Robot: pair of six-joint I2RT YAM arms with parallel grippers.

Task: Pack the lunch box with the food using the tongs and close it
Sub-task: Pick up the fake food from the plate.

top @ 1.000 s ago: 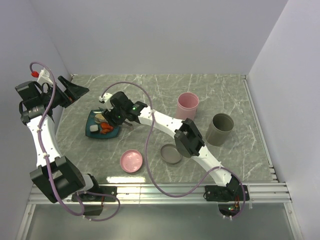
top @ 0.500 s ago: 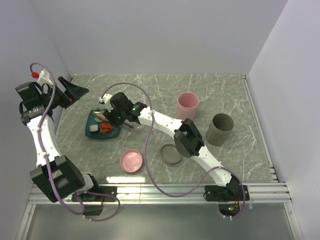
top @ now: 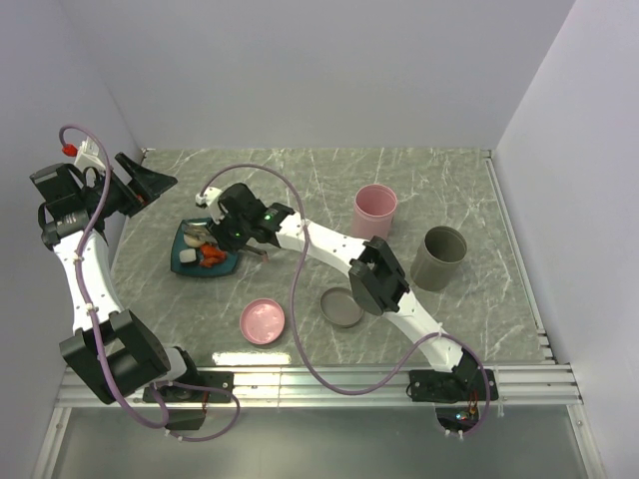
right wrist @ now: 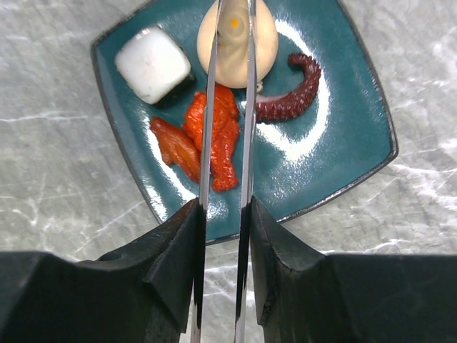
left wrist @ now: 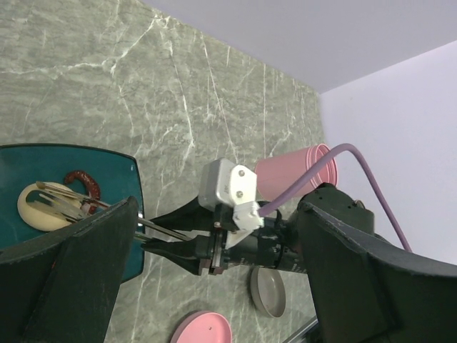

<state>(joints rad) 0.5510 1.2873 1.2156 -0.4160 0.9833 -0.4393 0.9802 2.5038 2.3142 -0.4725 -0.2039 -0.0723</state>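
My right gripper [right wrist: 225, 207] is shut on the tongs [right wrist: 248, 107], its fingers pressing the two slim silver arms close together. The tongs reach over the teal plate [right wrist: 343, 143], and their tips lie at the round beige piece [right wrist: 237, 43]. Around that piece lie a white cube [right wrist: 153, 64], a dark curled tentacle [right wrist: 296, 93] and red-orange strips [right wrist: 214, 136]. From above, the right gripper [top: 230, 232] hangs at the plate's right edge. The lunch box shows as a pink tub [top: 374, 210] and a grey tub [top: 441, 257], both uncovered. My left gripper [top: 150, 182] is open, raised at the far left, holding nothing.
A pink lid [top: 264, 321] and a grey lid [top: 342, 306] lie flat on the marble table in front of the plate. A purple cable [top: 290, 200] loops over the right arm. Walls close in the table at the back and on both sides.
The tongs' arms have been squeezed closer together by my right gripper, which has shifted slightly left over the plate. The left arm has not moved.
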